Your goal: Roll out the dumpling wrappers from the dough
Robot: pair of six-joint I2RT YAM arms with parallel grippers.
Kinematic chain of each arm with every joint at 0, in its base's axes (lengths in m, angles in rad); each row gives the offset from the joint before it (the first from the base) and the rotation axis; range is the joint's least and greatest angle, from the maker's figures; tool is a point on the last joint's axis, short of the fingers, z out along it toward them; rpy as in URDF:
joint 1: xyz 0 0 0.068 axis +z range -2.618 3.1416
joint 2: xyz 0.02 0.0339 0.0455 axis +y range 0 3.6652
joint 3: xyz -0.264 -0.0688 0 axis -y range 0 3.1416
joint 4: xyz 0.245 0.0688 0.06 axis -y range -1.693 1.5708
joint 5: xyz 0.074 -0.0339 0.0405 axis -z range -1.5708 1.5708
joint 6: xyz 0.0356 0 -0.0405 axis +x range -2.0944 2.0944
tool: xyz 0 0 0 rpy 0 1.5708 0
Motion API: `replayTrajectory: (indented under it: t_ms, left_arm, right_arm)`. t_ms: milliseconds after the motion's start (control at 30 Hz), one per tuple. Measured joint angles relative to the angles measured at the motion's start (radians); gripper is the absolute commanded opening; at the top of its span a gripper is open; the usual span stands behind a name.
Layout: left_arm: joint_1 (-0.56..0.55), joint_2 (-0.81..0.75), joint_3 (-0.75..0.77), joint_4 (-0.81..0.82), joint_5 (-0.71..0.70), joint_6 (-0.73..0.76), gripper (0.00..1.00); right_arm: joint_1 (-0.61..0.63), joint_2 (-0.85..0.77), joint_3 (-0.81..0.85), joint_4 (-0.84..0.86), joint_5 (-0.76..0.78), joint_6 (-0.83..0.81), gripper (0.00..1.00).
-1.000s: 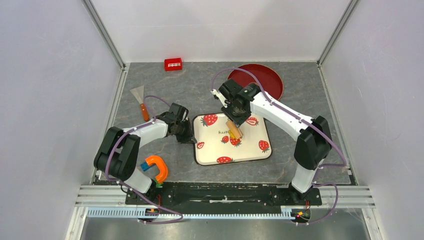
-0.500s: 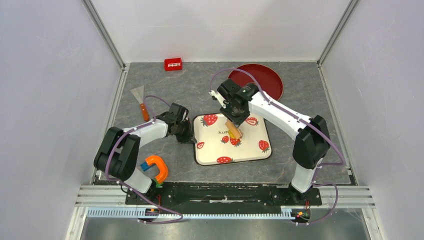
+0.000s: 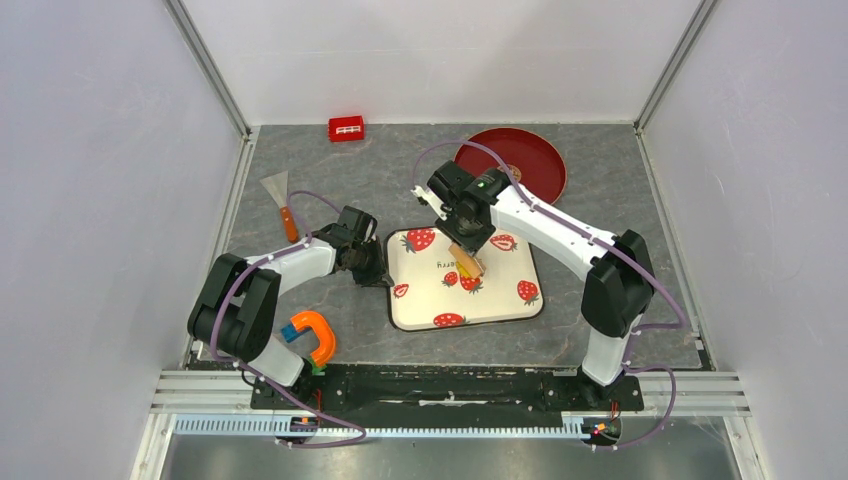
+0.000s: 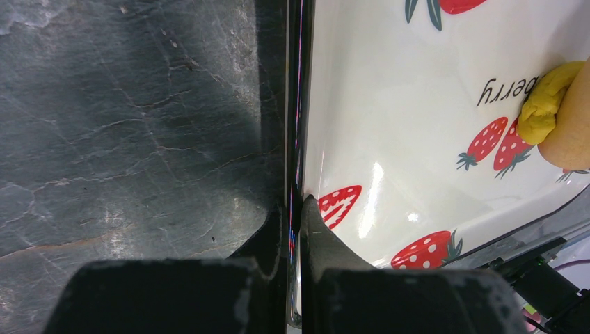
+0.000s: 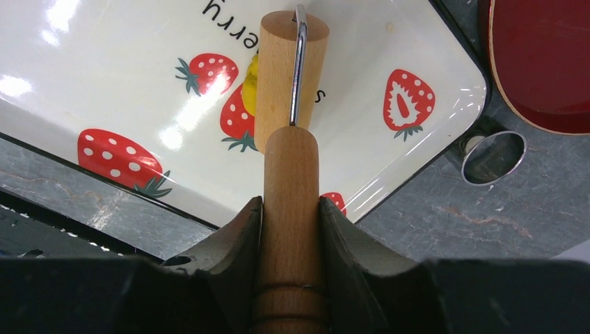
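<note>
Wooden roller (image 5: 289, 160) on dough (image 4: 549, 97), right jaws gripping it; left jaws pinch tray (image 4: 389, 104) rim; print reads "berry", perhaps partial.

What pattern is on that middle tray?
The tray is white with red strawberries and a dark rim; best seen from the right wrist.

The roller (image 5: 278, 83) hides most of the dough (image 5: 250, 87); the red plate (image 5: 543, 62) runs off-frame.

Dough (image 4: 549, 101) under the roller (image 5: 291, 76) on the tray (image 3: 500, 300), plate (image 3: 535, 160) behind, scraper (image 3: 278, 190) to the left
</note>
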State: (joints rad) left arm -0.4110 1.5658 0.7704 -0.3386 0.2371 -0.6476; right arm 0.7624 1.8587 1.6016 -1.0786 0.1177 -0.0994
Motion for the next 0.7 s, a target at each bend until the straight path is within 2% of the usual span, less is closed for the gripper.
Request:
replayTrajectory:
  t_ms: [700]
  left_arm:
    - [-0.002,0.000,0.001,-0.002,-0.003,0.000,0.02]
  right_arm:
    - [0.021,0.004,-0.002,0.007,0.001,-0.032,0.00]
